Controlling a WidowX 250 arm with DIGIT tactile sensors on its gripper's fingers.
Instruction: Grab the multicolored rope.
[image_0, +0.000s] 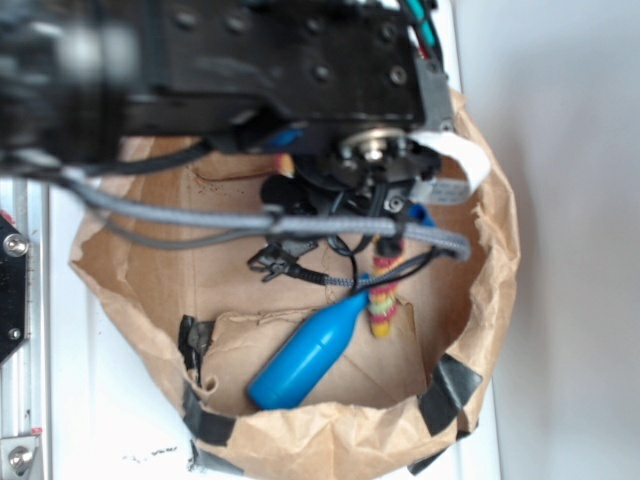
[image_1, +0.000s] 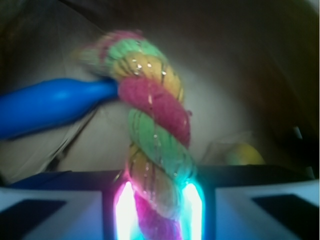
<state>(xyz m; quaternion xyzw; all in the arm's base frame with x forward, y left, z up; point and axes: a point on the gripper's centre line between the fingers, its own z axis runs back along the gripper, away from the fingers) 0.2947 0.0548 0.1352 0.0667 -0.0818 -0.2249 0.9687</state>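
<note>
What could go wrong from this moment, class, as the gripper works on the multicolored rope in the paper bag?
1. The blue bottle has its neck against the multicolored rope, so lifting may drag or roll it.
2. The gripper holds the rope near one end; the long free part could swing or slip out.
3. The grey cable hangs low and might snag.

Brown paper bag, rim rolled down, black tape patches on wall, sits on white surface. On creased bag floor: blue bottle lying tilted, neck touching multicolored rope. In wrist view, yellow object near rope, blurred, unidentifiable.
</note>
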